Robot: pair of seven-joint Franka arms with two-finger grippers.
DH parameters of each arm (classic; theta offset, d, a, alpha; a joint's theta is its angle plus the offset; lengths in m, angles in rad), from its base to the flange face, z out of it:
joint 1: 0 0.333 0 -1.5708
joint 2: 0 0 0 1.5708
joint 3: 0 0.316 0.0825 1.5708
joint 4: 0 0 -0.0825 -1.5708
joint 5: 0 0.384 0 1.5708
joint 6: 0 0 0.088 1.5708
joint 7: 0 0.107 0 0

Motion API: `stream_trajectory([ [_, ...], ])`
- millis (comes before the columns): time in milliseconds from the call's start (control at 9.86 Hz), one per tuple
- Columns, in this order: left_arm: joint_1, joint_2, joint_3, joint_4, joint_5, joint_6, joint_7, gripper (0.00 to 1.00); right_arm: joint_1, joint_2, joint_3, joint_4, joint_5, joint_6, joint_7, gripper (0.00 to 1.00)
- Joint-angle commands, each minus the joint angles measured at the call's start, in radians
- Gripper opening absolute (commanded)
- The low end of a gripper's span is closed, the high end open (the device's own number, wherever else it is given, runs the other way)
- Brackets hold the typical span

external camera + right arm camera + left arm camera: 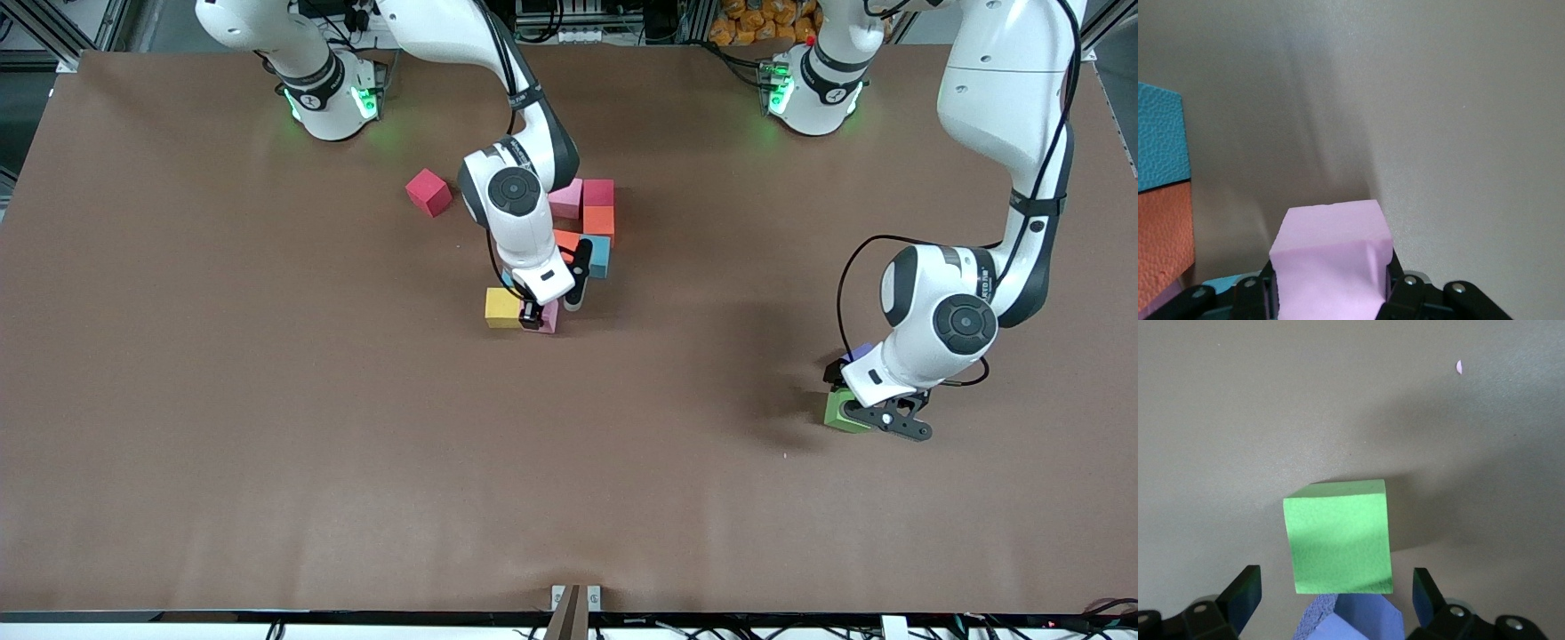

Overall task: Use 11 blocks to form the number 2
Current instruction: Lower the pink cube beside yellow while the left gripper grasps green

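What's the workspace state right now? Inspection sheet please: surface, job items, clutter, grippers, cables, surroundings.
Surface: brown table, flat, one pale speck near the green block.
Job items: partial figure of pink, red, orange and blue blocks; yellow block beside the pink block; red block loose, toward the right arm's end; green block beside the purple block on the table.
Clutter: purple block touching the green block.
Grippers: right gripper shut on the pink block beside the yellow one; left gripper open, fingers astride the purple block.
Cables: black cable looped at the left arm's wrist.
Surroundings: frame rails and an orange pile past the table edge.
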Motion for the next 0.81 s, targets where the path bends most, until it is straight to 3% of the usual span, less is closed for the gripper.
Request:
stream_trajectory([
  [0, -0.001, 0.032, 0.006, 0.020, 0.005, 0.024, 0.013, 1.00, 0.011, -0.001, -0.002, -0.011, -0.004, 0.018, 0.029, 0.26],
  [101, -0.001, 0.035, 0.006, 0.025, 0.005, 0.028, 0.013, 1.00, 0.011, 0.005, -0.001, -0.010, -0.006, 0.019, 0.046, 0.29],
  [203, -0.001, 0.044, 0.006, 0.037, 0.005, 0.028, 0.016, 1.00, 0.011, 0.007, -0.001, -0.008, -0.004, 0.019, 0.066, 0.87],
  [304, -0.001, 0.052, 0.006, 0.051, 0.005, 0.028, 0.019, 1.00, 0.011, 0.007, 0.003, -0.007, -0.004, 0.020, 0.083, 1.00],
  [710, -0.001, 0.081, 0.023, 0.080, 0.010, 0.028, 0.021, 1.00, 0.005, -0.013, 0.001, 0.001, -0.004, -0.006, 0.080, 1.00],
])
